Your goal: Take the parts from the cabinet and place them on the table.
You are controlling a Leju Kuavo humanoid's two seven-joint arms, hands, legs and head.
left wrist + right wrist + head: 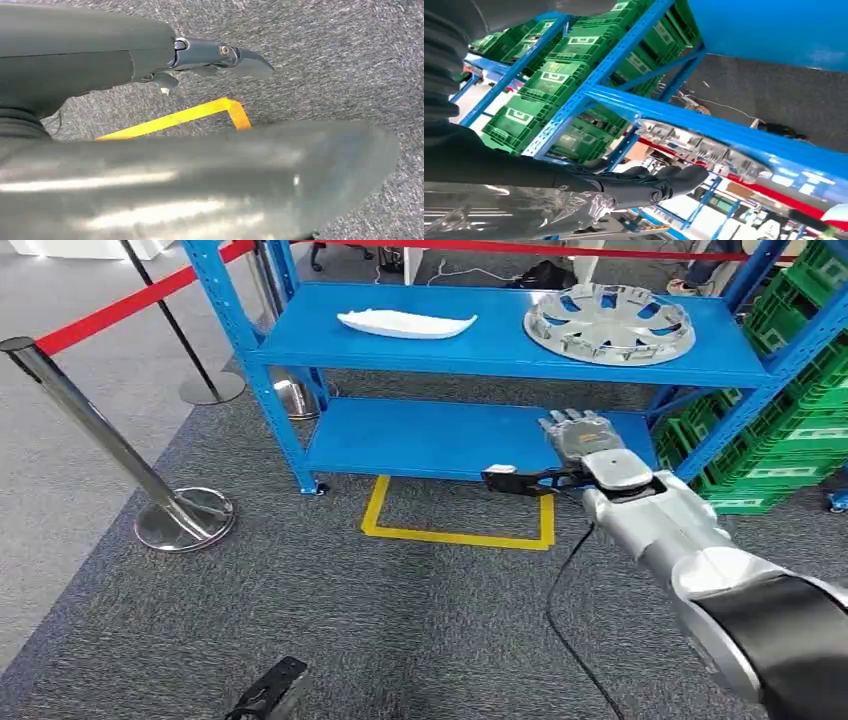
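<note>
Right hand [578,436] is reaching toward the blue rack [500,350], fingers apart, grasping nothing, below the silver hubcap [609,322] beside the white part [405,324].

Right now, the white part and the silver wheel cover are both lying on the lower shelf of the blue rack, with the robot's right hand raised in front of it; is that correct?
Not quite: the head view shows the white part and the silver wheel cover lying on the upper shelf of the blue rack, not the lower one. The right hand is indeed raised in front of it.
</note>
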